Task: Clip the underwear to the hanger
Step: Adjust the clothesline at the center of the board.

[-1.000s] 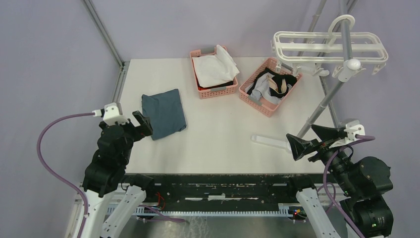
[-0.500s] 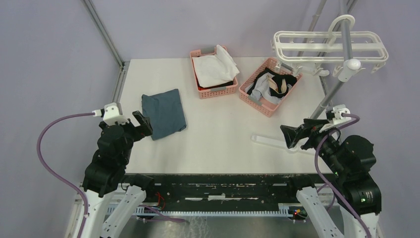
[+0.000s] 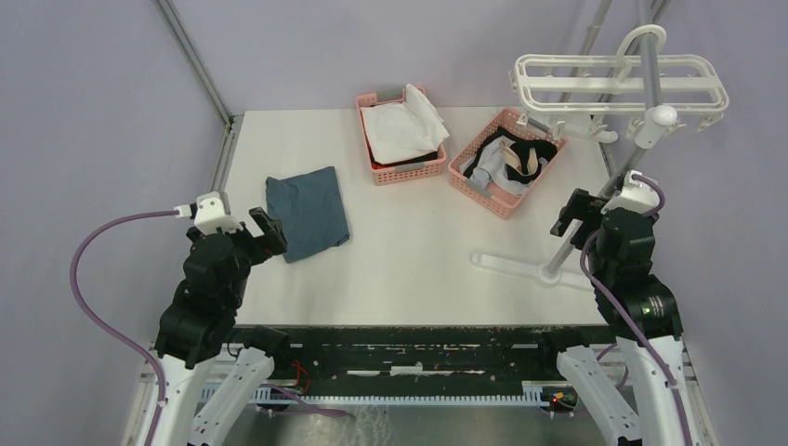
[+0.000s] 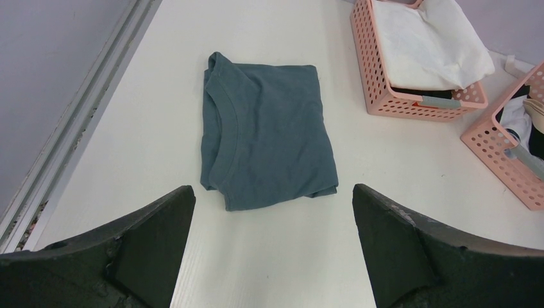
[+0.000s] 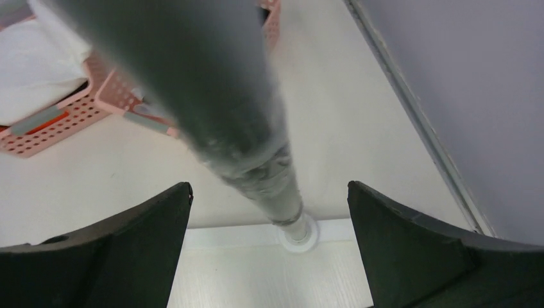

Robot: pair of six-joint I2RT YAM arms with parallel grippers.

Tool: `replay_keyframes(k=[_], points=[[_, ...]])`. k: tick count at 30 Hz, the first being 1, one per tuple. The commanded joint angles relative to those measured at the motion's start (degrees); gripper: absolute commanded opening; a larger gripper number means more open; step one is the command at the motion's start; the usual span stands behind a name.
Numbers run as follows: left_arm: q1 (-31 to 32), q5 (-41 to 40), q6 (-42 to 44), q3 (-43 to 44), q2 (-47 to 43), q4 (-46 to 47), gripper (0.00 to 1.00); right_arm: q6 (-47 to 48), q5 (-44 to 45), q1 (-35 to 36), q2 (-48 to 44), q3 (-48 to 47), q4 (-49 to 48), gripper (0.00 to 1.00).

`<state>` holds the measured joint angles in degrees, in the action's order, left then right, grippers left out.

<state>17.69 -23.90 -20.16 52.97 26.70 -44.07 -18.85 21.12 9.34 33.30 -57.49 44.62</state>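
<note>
The underwear (image 3: 520, 151), black with a tan waistband, lies bunched among other clothes in the right pink basket (image 3: 472, 178). High at the back right, the white hanger (image 3: 618, 84) hangs by its hook from a grey pole (image 3: 641, 51). My right gripper (image 3: 578, 216) (image 5: 269, 186) is open, and the stand's slanted pole (image 5: 256, 147) rises between its fingers without touching them. My left gripper (image 3: 265, 232) (image 4: 272, 188) is open and empty over bare table, just short of a folded blue-grey cloth (image 4: 266, 131).
A second pink basket (image 3: 409, 172) holds a white garment (image 3: 401, 128) at the back centre. The stand's white foot bar (image 3: 506, 265) lies on the table at the right, with its socket (image 5: 298, 234) below my right gripper. The table's left rail (image 4: 70, 122) is close.
My right arm has swung down and back from pointing left over the foot bar, so its open fingers now straddle the pole. The left arm has not moved.
</note>
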Motion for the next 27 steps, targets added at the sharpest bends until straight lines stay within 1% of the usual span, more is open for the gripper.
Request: replay_keyframes(k=[1, 10, 11, 13, 16, 19, 21, 23, 25, 26, 27], points=[[-0.4, -0.4, 0.5, 1.3, 0.8, 1.7, 0.99, -1.2, 14.7, 0.1, 1.9, -0.7, -3.2, 1.0], [-0.5, 1.2, 0.2, 1.6, 2.1, 2.3, 0.99, 1.5, 33.5, 0.0, 5.0, -5.7, -2.5, 1.0], [-0.5, 1.4, 0.2, 1.6, 2.4, 2.4, 0.99, 1.5, 34.5, -0.1, 5.0, -6.6, -2.2, 1.0], [-0.5, 1.7, 0.5, 1.8, 2.6, 2.5, 0.99, 1.7, 32.8, -0.2, 3.8, -8.6, -1.1, 1.0], [-0.5, 1.1, 1.2, 1.8, 2.6, 2.4, 0.99, 2.7, 24.7, -0.2, -0.5, -12.6, 0.4, 1.0], [-0.6, 0.2, 1.9, 1.6, 2.5, 2.5, 0.99, 5.8, 14.0, -0.2, -5.2, -16.5, 2.6, 1.0], [-0.6, 0.5, 1.9, 1.1, 2.5, 2.9, 0.99, 8.2, 7.8, -0.1, -7.6, -19.3, 5.1, 1.0], [-0.4, 1.3, 1.5, 0.7, 2.9, 3.6, 0.99, 10.9, -0.2, -0.1, -9.9, -21.6, 6.4, 1.0], [-0.5, 2.3, 1.1, 0.2, 3.3, 4.2, 0.99, 13.2, -11.6, -0.2, -11.0, -23.1, 7.1, 1.0], [-0.5, 2.7, 0.9, 0.2, 3.5, 4.4, 0.99, 14.0, -20.4, -0.1, -10.8, -23.6, 7.7, 1.0], [-0.5, 2.9, 0.7, 0.2, 3.6, 4.4, 0.99, 14.7, -27.0, -0.1, -10.1, -24.2, 8.6, 1.0]])
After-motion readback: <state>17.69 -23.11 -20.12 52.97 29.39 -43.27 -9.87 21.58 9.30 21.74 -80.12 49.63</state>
